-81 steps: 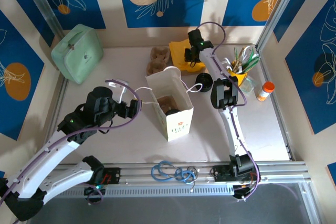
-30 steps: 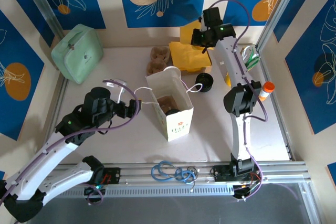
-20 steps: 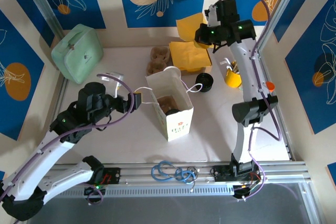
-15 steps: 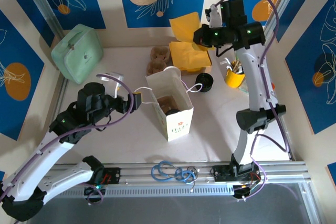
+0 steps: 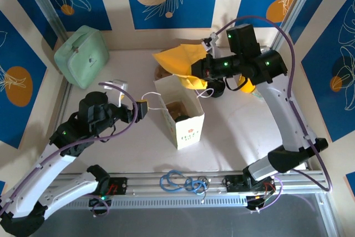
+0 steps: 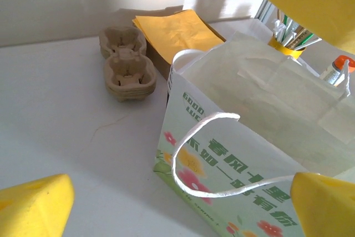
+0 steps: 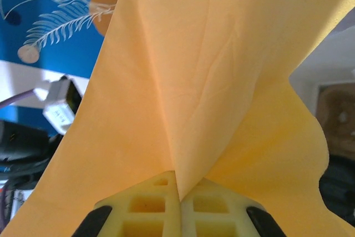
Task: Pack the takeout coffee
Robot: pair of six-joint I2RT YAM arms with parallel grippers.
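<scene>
A white flowered paper bag (image 5: pixel 187 127) stands open mid-table. Inside it, on a brown carrier (image 5: pixel 175 107), a dark round lid (image 5: pixel 182 118) shows, apparently the takeout coffee; its body is hidden. My right gripper (image 5: pixel 202 74) hangs above the bag's far end, shut on a yellow napkin (image 5: pixel 176 62) that drapes leftward. In the right wrist view the pads (image 7: pixel 145 210) pinch the napkin (image 7: pixel 211 81) at its fold. My left gripper (image 5: pixel 143 108) stands open left of the bag. Its yellow fingertips (image 6: pixel 33 203) flank the bag's string handle (image 6: pixel 191 137) without touching it.
A stack of black lids (image 5: pixel 217 89) sits right of the bag, half behind the right arm. Brown cup carriers (image 6: pixel 126 65) and a pile of yellow napkins (image 6: pixel 177 31) lie behind the bag. A green pouch (image 5: pixel 82 55) sits far left, a yellow utensil cup (image 6: pixel 285 43) far right.
The right arm lifted one napkin off the pile and swung it left and nearer, over the bag's far end. The left arm drifted slightly left and stayed open.
</scene>
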